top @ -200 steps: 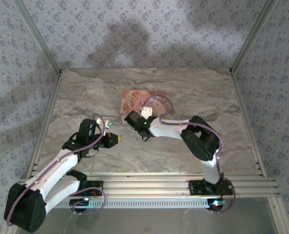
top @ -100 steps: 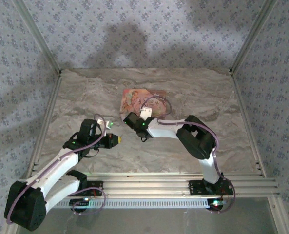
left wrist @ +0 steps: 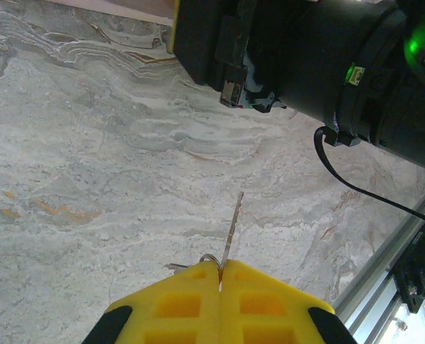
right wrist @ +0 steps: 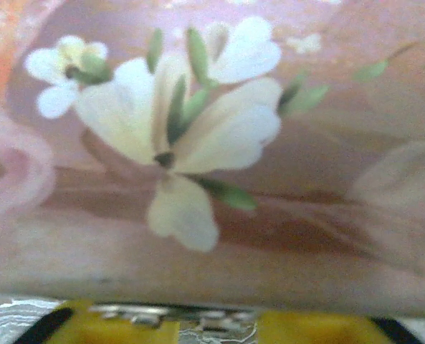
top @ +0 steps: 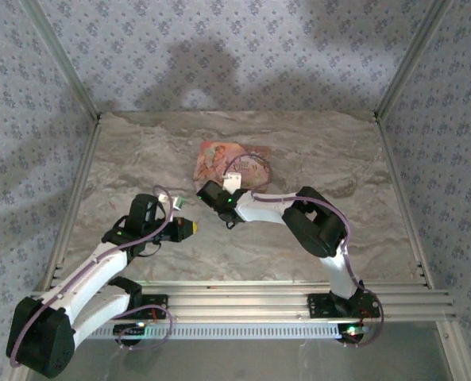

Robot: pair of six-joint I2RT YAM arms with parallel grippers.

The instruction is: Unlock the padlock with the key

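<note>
Marbled desk: left gripper clamps the key, blade forward for insertion. Right gripper sits at the floral box; whether it grips anything is unclear.

Left gripper closed, right gripper unclear.

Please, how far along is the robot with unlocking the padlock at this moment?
Done: the thin silver metal key is pinched in the shut left gripper, blade pointing forward. In hand: the right gripper is at the pink flowered box, with a blurred metal piece, possibly the padlock, between its yellow fingers. Left: bringing the key to the lock, inserting and turning it; nothing shows this begun.
</note>
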